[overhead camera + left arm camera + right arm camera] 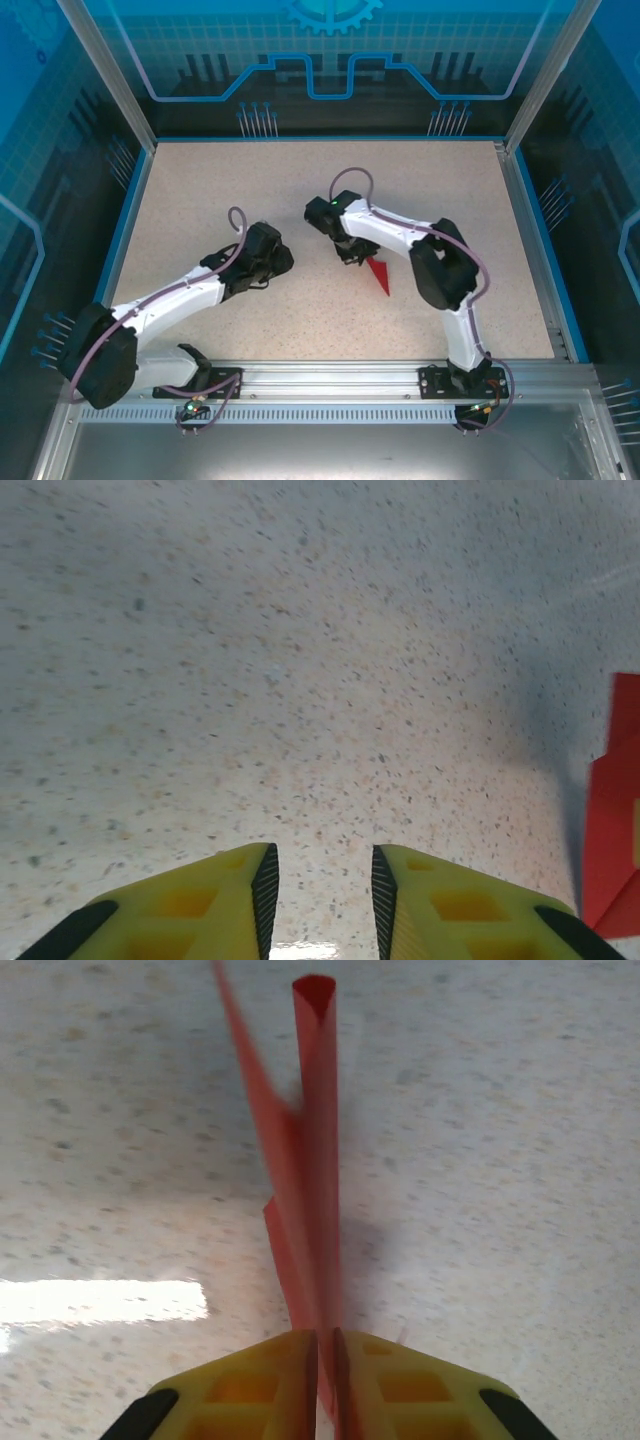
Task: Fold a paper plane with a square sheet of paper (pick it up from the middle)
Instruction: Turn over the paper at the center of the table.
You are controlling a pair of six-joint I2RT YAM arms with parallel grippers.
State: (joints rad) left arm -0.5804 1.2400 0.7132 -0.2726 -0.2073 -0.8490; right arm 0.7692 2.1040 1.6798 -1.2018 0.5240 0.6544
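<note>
The paper plane [310, 1190], folded slim, is clamped edge-on between the closed jaws of the right gripper [325, 1345] over the middle of the table [200, 200], while the left gripper [320, 880] hovers nearby, jaws slightly apart and empty.

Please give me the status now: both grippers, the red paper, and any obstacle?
Left gripper open, empty. Right gripper shut on folded paper plane. No obstacle seen.

The left gripper [322, 880], slightly parted, hangs over the table [300, 680] near the paper plane [615, 810].
</note>
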